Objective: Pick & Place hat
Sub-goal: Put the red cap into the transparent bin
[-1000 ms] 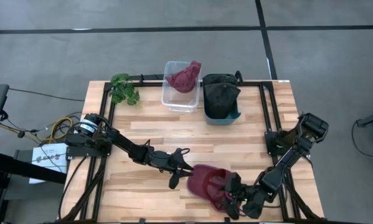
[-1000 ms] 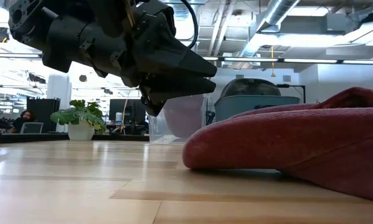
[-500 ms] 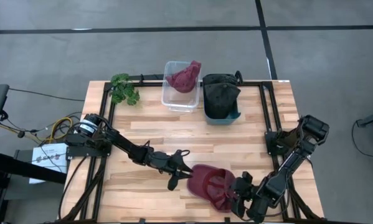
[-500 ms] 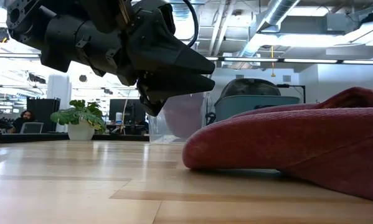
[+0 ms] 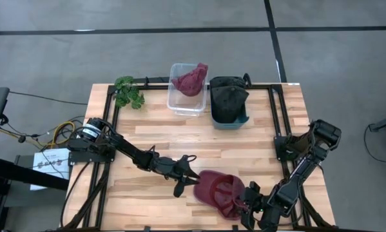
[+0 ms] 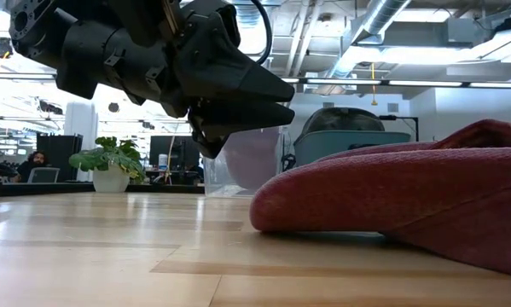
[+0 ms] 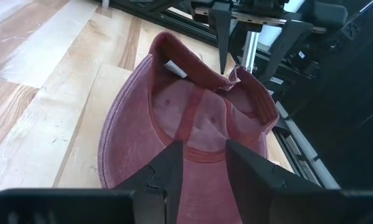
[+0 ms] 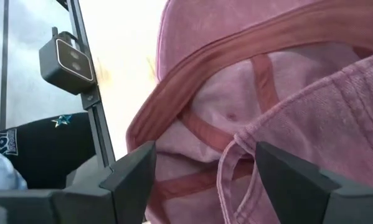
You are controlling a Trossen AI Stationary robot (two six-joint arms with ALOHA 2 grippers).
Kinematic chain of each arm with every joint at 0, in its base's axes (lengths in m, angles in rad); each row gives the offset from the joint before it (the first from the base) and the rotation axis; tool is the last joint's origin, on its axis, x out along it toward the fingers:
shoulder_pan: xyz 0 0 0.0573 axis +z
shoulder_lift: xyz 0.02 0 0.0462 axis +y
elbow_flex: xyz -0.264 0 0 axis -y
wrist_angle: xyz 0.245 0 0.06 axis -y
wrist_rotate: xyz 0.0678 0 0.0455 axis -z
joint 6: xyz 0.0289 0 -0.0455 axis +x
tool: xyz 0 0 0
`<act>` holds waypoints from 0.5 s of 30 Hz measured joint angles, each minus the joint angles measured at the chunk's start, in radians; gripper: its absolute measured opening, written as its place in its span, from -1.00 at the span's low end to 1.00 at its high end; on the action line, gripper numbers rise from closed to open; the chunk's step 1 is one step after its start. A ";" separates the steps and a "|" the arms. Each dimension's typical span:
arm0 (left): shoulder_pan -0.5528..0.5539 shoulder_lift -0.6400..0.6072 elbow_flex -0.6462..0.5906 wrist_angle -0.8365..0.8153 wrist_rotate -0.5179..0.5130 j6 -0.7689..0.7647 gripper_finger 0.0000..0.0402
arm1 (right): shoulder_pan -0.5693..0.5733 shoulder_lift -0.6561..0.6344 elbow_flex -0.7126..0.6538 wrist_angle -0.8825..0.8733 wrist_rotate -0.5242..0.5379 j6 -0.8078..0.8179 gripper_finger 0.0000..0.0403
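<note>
A maroon cap [image 5: 213, 187] lies upside down on the wooden table near its front edge, resting on its crown with the opening up; it also shows in the low view [image 6: 391, 196]. My left gripper [image 5: 185, 179] is open and hovers at the cap's left side, above the table [image 6: 285, 98]. Its fingers frame the cap's brim [image 7: 192, 186] in the left wrist view. My right gripper [image 5: 244, 205] is open at the cap's near right side. Its fingers stand on either side of the cap's back rim [image 8: 236, 162]. My right gripper has the cap's back rim and strap [image 8: 233, 165] between its open fingers. It comes in low from the table's near right. I cannot tell whether either finger touches the cloth.
A clear bin [image 5: 180, 103] with another maroon cap and a teal bin [image 5: 230, 121] with a dark cap stand at the far middle. A small green plant [image 5: 128, 91] stands at the far left. Black frame rails [image 5: 279, 116] run along the table's sides.
My right gripper has drawn back a little toward the table's near right corner, staying open at the cap's rim. The cap has stayed where it was.
</note>
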 joint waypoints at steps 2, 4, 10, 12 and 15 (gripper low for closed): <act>-0.002 0.000 0.000 0.000 0.000 0.018 -0.41 | 0.000 0.000 0.000 -0.001 0.000 0.001 0.31; -0.004 0.000 0.000 0.000 0.000 0.030 -0.41 | -0.002 0.000 0.000 -0.001 0.000 0.009 0.31; -0.008 0.000 0.000 0.000 0.000 0.040 -0.41 | -0.012 0.000 0.000 -0.002 0.001 0.009 0.31; -0.011 0.000 0.000 0.000 -0.001 0.040 -0.41 | -0.017 0.000 0.000 -0.006 0.001 0.009 0.31; -0.014 0.000 0.000 0.000 0.000 0.040 -0.41 | -0.016 0.000 0.000 -0.006 0.001 0.009 0.31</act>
